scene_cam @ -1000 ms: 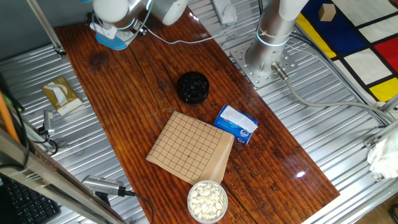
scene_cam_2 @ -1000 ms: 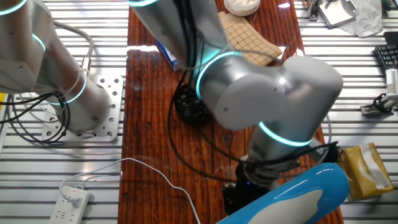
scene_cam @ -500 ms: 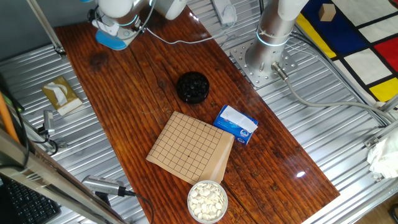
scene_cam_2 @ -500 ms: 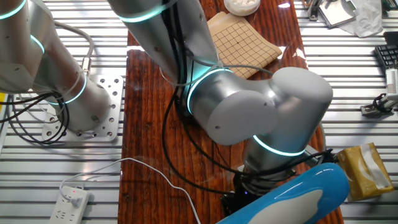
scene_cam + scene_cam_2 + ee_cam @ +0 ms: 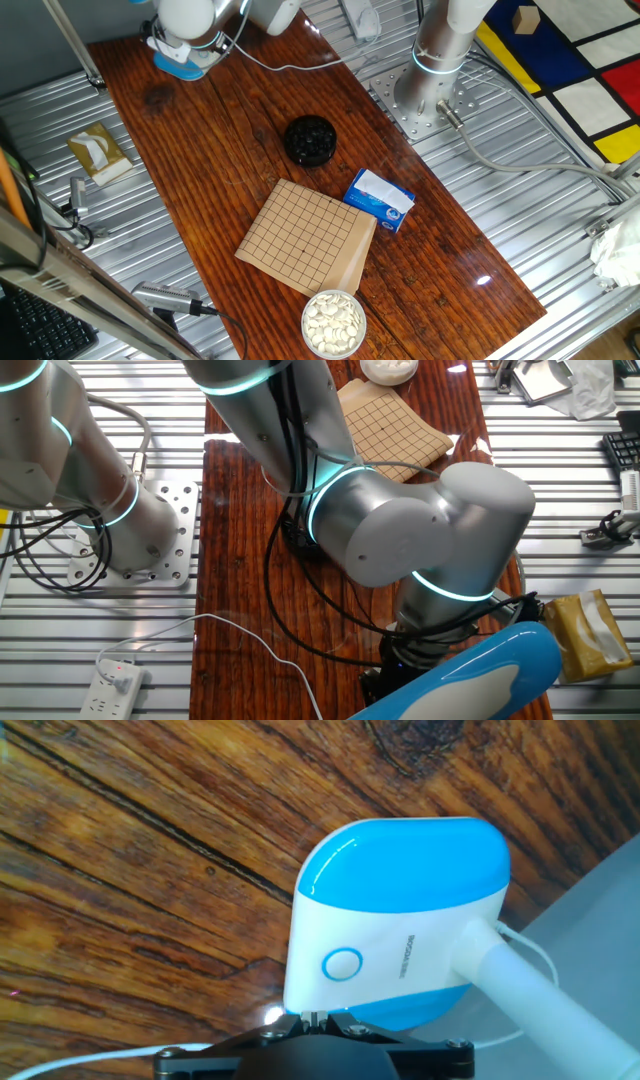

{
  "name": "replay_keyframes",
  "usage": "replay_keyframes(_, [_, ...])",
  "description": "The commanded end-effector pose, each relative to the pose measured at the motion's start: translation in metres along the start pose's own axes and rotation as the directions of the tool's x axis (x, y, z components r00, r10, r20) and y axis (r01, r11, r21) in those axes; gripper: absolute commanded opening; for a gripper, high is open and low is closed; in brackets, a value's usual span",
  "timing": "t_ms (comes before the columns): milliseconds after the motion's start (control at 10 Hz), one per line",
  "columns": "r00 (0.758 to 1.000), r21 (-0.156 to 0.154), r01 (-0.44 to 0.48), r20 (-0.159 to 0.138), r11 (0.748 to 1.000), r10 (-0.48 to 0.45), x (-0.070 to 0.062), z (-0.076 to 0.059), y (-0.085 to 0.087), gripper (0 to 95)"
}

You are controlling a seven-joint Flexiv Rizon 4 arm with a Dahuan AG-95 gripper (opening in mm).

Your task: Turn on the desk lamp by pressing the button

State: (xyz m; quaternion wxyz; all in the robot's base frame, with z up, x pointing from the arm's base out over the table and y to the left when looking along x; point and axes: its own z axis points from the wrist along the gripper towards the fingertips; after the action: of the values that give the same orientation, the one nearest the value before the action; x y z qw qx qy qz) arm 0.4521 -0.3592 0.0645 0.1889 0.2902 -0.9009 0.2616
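Above the wooden table (image 5: 120,870), my gripper (image 5: 320,1017), fingertips pressed together, hangs over the desk lamp (image 5: 395,915) base near its round button (image 5: 343,964).

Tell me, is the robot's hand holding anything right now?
Nothing is held. The gripper hangs over the desk lamp, near its round button.

Arm (image 5: 420,540) reaches across table, bent sharply at elbow, wrist pointing down at a slant. Gripper (image 5: 318,1017) seen in hand view, fingertips (image 5: 300,1017) pressed together, no gap between them.
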Motion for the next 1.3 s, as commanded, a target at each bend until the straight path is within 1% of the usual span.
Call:
replay_keyframes(100, [1.0,0.006,0.0,0.003,1.0,0.0,-0.002,0.001,-0.001,0.0])
replay_keyframes(400, [1.0,0.012,0.004,0.011,1.0,-0.004,-0.006,0.005,-0.003,0.0])
replay_keyframes(900, [1.0,0.022,0.012,0.016,1.0,-0.013,-0.011,0.009,-0.009,0.0])
replay_keyframes(1300, [0.999,0.028,0.023,0.024,0.999,-0.024,-0.012,0.015,-0.012,0.0])
